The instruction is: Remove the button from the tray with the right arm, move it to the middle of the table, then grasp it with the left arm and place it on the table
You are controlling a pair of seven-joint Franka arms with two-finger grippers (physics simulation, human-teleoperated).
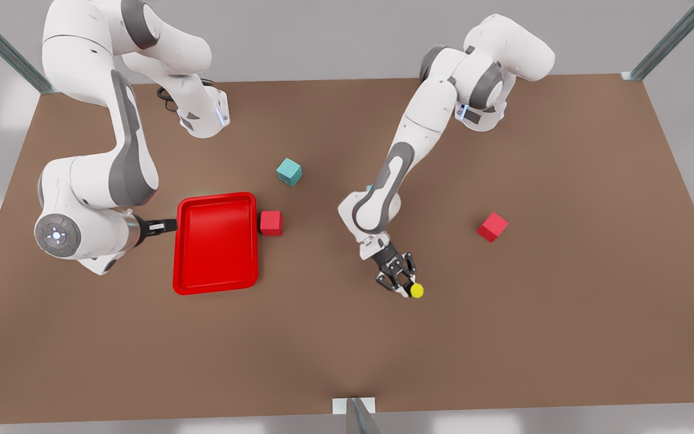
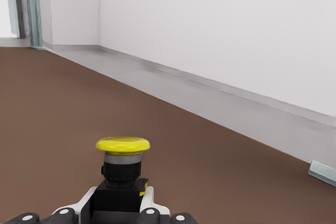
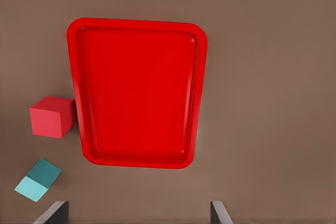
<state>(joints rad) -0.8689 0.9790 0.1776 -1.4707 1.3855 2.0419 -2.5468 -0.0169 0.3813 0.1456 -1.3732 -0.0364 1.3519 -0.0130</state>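
**Button held by the left jaws over mid-surface; right jaws spread above the tray**

The left gripper [image 1: 403,282], on the arm at the front view's right, is closed on the button [image 1: 416,291]. In the left wrist view its fingers [image 2: 149,201] press against both sides of the dark boxy base, and the yellow cap of the button [image 2: 123,145] stands upright just beyond the jaws. Whether the base touches the brown surface [image 1: 564,289] or hangs slightly above it cannot be told. A red cube [image 1: 492,226] sits well apart from these jaws, toward the front view's right.

The right arm [image 1: 91,199], at the front view's left, waits with its wrist beside the tray's [image 1: 215,287] outer edge. Its gripper [image 3: 137,214] shows in the right wrist view as two grey fingertips [image 3: 52,213] set wide apart with nothing between them. It looks straight down on the red tray [image 3: 137,162], which lies flat with a bare floor. Just beside the tray's rim, nearly touching it, is a second red cube [image 3: 51,116], seen also in the front view [image 1: 271,223]. A teal cube [image 3: 37,180] lies near that cube, apart from the tray [image 1: 288,172].
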